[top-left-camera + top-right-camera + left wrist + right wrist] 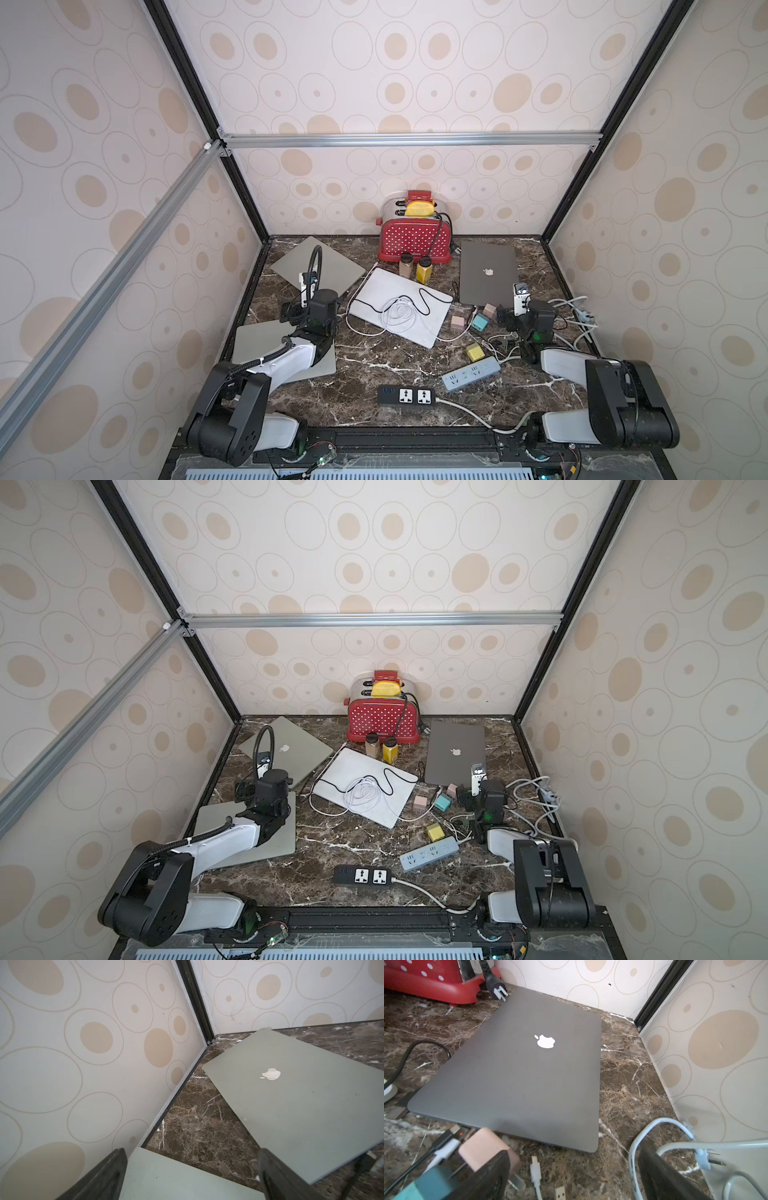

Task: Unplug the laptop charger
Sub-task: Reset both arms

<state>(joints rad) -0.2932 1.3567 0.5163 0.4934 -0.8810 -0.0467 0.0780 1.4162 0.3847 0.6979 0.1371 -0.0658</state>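
The thin white charger cord [397, 313] lies in loose loops on the lid of the flat white laptop [432, 328], in the middle of the dark brown marble table [365, 365]. A thin black cord [424, 300] lies across the same lid. One end of the white cord runs off the near side of that laptop, towards a pink cube plug [457, 323] and a teal cube plug [480, 322]. I cannot tell where the cord is plugged in.

A yellow cube plug [475, 352] sits just beside the long pale blue power strip [471, 373]. A black power strip [406, 395] lies nearer the front edge.

A shut dark grey laptop [519, 1076] lies to the right of the white one. A red toaster with white dots [414, 243] stands at the back wall. Two shut silver laptops lie on the left, a far silver laptop [301, 1105] and a near silver laptop [176, 1180].

The right arm [565, 365] reaches low over the loose plugs in front of the dark grey laptop. The right jaws are wide open and hold nothing. The left arm [291, 357] is over the near silver laptop. The left jaws are wide open too, and empty.
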